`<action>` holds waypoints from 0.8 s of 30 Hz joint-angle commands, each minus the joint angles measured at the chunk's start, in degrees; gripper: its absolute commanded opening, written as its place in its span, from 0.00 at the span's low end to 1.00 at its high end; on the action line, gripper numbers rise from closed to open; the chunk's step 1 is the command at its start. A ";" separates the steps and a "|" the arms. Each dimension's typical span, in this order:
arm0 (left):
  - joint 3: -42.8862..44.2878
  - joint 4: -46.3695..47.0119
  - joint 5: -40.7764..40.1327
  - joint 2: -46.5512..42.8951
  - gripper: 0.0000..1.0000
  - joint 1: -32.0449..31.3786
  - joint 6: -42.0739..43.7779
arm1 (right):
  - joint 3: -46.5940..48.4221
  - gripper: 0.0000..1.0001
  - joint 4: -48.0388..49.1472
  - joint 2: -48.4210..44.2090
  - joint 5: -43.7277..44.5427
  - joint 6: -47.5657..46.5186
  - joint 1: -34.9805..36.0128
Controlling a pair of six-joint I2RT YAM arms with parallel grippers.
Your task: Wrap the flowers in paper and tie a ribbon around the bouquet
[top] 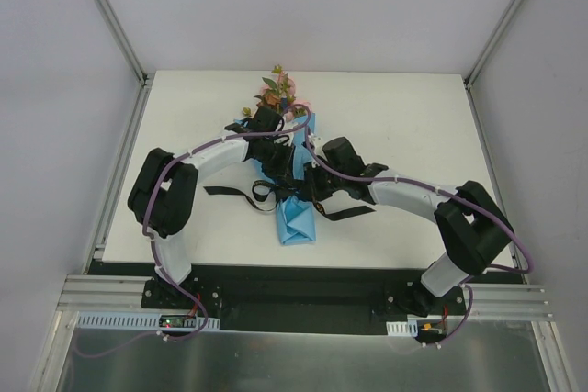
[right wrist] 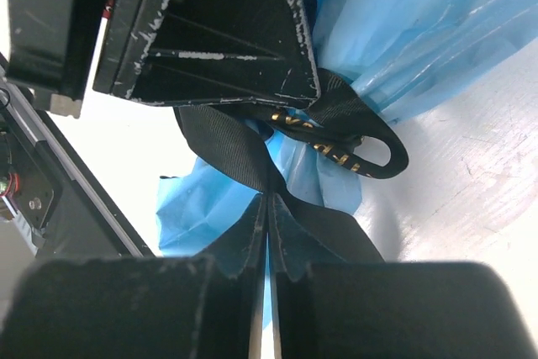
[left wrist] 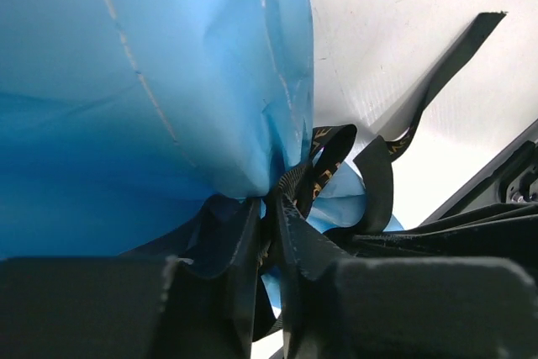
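Note:
The bouquet lies lengthwise on the middle of the table, its light blue paper (top: 296,219) wrapped round the stems. Pink and orange flowers (top: 276,91) stick out at the far end. A black ribbon (top: 225,192) circles the paper's waist, with loose tails to the left and right. My left gripper (left wrist: 267,203) is pressed against the paper (left wrist: 126,81), its jaws closed on a strand of ribbon (left wrist: 328,153). My right gripper (right wrist: 269,195) is shut on another ribbon (right wrist: 227,145) strand beside a gold-lettered loop. Both grippers meet over the bouquet's waist.
The white table (top: 395,126) is bounded by grey walls and metal posts at the back corners. A metal rail (top: 303,305) runs along the near edge by the arm bases. The left gripper's body (right wrist: 210,31) fills the top of the right wrist view.

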 commanded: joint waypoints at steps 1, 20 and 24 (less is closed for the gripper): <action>1.67 -0.64 0.32 -1.08 0.03 -0.37 1.52 | -0.52 0.04 2.89 -0.10 -0.16 3.61 -0.49; -4.03 4.99 4.00 -10.48 0.00 -0.37 -4.98 | -4.21 0.00 13.17 3.50 -0.16 26.72 -2.25; -5.80 5.25 4.97 -10.40 0.00 -0.37 -5.51 | -5.44 0.01 16.25 2.98 0.54 32.07 -2.42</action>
